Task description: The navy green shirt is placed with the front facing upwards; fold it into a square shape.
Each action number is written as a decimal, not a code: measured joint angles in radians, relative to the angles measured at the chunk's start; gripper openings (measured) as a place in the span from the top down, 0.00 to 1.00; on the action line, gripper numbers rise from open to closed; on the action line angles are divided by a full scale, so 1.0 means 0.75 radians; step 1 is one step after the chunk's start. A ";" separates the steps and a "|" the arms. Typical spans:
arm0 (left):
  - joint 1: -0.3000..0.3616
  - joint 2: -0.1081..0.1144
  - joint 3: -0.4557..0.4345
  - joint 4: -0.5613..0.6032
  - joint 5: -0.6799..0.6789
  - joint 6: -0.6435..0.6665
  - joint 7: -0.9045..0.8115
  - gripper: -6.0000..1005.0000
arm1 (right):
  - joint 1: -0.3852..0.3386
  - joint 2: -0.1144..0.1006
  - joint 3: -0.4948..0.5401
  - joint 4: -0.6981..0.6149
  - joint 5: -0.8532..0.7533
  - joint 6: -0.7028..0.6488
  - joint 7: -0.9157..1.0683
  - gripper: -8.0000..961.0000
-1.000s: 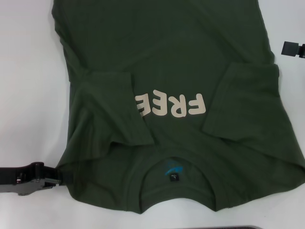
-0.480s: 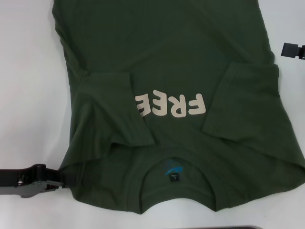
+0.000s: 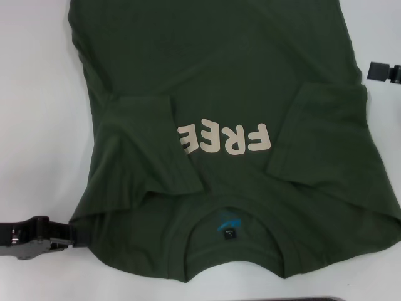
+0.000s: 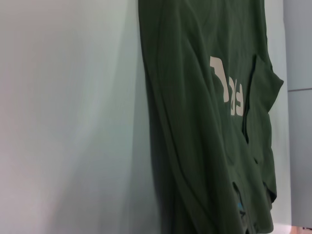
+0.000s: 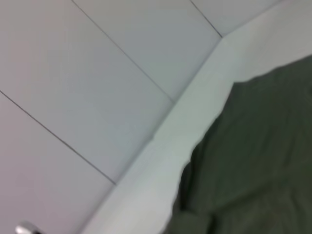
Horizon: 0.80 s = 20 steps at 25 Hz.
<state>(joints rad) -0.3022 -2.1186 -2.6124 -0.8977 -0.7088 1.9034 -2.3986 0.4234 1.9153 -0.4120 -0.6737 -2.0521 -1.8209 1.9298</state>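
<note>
Navy green shirt [image 3: 232, 81] lies flat on the white table [image 3: 37, 125], front up, sleeves folded inward. Left gripper [image 3: 67, 235] is clamped on the shirt's near-left shoulder edge. Right gripper [image 3: 383, 72] sits at the far-right shirt edge; fingers wide open.

A white table [image 3: 37, 125] shows around the shirt in the head view. Beyond its edge lies a pale floor [image 5: 73, 73], possibly tiled, with thin seams.

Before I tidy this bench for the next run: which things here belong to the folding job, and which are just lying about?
Job:
- navy green shirt, both sleeves folded in over the chest
- left hand, at the shirt's near left corner
- right hand, off the shirt's right edge

Lying about:
- nothing but the white table the shirt lies on
</note>
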 joint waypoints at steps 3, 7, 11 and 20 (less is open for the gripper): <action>-0.006 0.005 -0.011 0.008 0.002 -0.002 -0.001 0.95 | 0.002 -0.013 -0.003 -0.011 -0.116 0.006 0.037 0.08; -0.014 0.004 -0.004 0.011 0.009 -0.009 0.000 0.95 | 0.009 -0.054 -0.003 -0.019 -0.281 -0.016 0.106 0.08; -0.026 0.000 0.000 0.015 0.014 -0.016 0.003 0.93 | 0.000 -0.094 0.005 -0.026 -0.336 -0.050 0.157 0.08; -0.052 0.041 -0.076 0.138 0.000 -0.024 0.067 0.88 | -0.001 -0.087 0.006 -0.031 -0.340 -0.048 0.151 0.08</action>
<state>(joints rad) -0.3408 -2.0880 -2.6694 -0.7940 -0.7084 1.8856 -2.3481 0.4223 1.8504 -0.4075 -0.6972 -2.3071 -1.8573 2.0434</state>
